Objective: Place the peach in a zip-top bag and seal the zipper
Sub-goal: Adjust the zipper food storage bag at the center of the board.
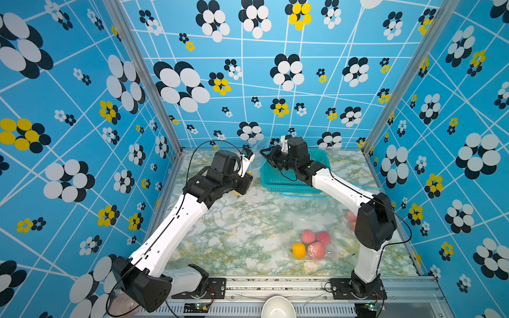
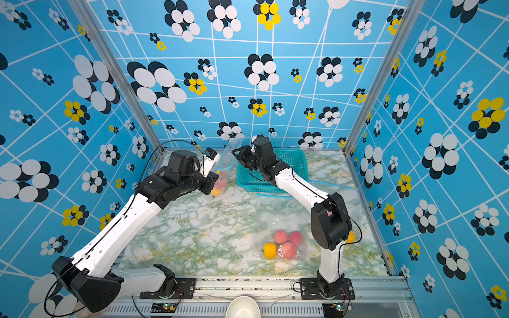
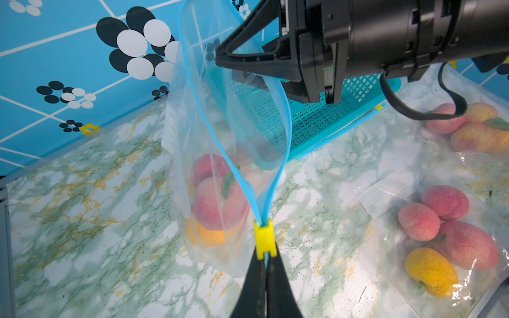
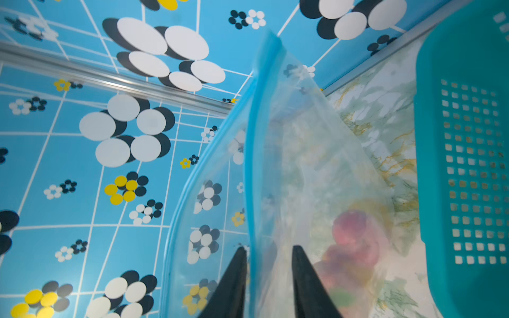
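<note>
Here we go: the zip-top bag (image 3: 220, 132) hangs in the air over the far side of the marble table (image 1: 237, 228), strung between the two arms, just beside the teal basket (image 1: 292, 179). The left gripper (image 3: 265, 261) is clamped tight on the blue zipper strip (image 3: 278, 176), right under the yellow slider (image 3: 264, 238), and the slider sits touching its fingertips at that end of the bag. Beyond the slider the two halves of the strip part and the mouth gapes wide. At the other end, the right gripper (image 4: 268, 249) has its jaws spread; the blue strip runs up between them, close to one finger, and nothing is pinched that I can see. And the peach (image 3: 217, 203) is down in the bottom of the hanging bag, red-pink with a green leaf showing. Another red one is pressed against it, and a yellow-orange fruit (image 3: 206, 236) sits beneath. Nearer the front, a second bag (image 1: 329, 252) lies flat on the table with red and yellow fruit inside, near the right arm. A white bowl (image 1: 278, 305) sits at the front rail
</note>
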Robot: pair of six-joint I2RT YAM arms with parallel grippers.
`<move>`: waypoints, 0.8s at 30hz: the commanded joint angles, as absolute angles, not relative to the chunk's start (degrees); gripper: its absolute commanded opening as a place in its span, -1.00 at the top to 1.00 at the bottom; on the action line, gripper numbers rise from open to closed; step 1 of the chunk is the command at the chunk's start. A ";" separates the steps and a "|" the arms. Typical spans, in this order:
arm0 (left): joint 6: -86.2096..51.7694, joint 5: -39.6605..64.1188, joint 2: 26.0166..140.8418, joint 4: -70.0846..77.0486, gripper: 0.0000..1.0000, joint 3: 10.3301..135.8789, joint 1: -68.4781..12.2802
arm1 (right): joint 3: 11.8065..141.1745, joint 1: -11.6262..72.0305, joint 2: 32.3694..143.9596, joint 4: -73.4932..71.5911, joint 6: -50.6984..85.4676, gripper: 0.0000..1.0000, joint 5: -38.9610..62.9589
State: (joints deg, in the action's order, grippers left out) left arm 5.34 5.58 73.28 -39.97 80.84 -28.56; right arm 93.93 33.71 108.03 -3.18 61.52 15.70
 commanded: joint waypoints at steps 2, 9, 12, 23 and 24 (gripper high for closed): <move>9.68 5.13 71.06 -46.96 1.00 86.86 -29.65 | 97.87 33.41 101.21 5.50 46.17 0.11 14.89; 12.77 2.72 70.02 -54.01 1.00 95.39 -30.27 | 100.86 31.97 93.49 13.18 33.31 -0.18 18.90; 13.35 4.43 69.60 -55.00 1.00 97.41 -30.86 | 101.38 31.80 91.26 15.41 30.68 -0.23 22.21; 18.65 9.01 71.16 -57.43 1.00 97.35 -34.72 | 95.66 30.30 83.50 17.82 21.57 -0.33 33.42; 19.46 9.65 71.55 -57.68 1.00 96.99 -34.67 | 95.26 30.00 83.10 19.29 18.91 -0.33 34.85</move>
State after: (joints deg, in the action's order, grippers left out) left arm 16.16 6.92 70.63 -56.14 97.14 -34.46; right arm 96.66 30.85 85.30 15.29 26.74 30.06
